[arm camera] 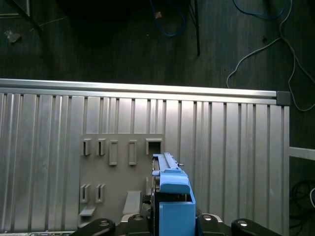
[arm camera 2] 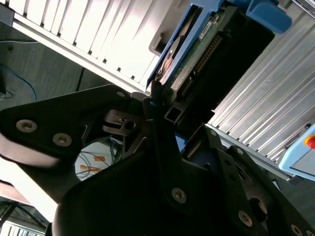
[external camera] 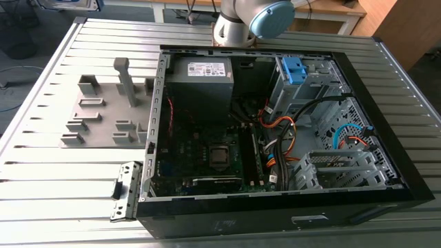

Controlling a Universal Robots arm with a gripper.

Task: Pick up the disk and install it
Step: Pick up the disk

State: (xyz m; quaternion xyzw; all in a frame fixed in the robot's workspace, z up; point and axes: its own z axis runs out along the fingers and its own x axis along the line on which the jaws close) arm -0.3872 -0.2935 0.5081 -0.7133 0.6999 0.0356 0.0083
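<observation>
The tool (arm camera 2: 160, 105), nearest in the second wrist view, is pinched on one end of the disk (arm camera 2: 194, 51). The disk stands edge-on in its blue carrier over the grey fixture plate (arm camera: 118, 167) on the slatted surface (arm camera: 236, 147). With so short a hold, I judge that a firm, untilted grip matters most, with the carrier square to the open computer case (external camera: 386, 155).
</observation>
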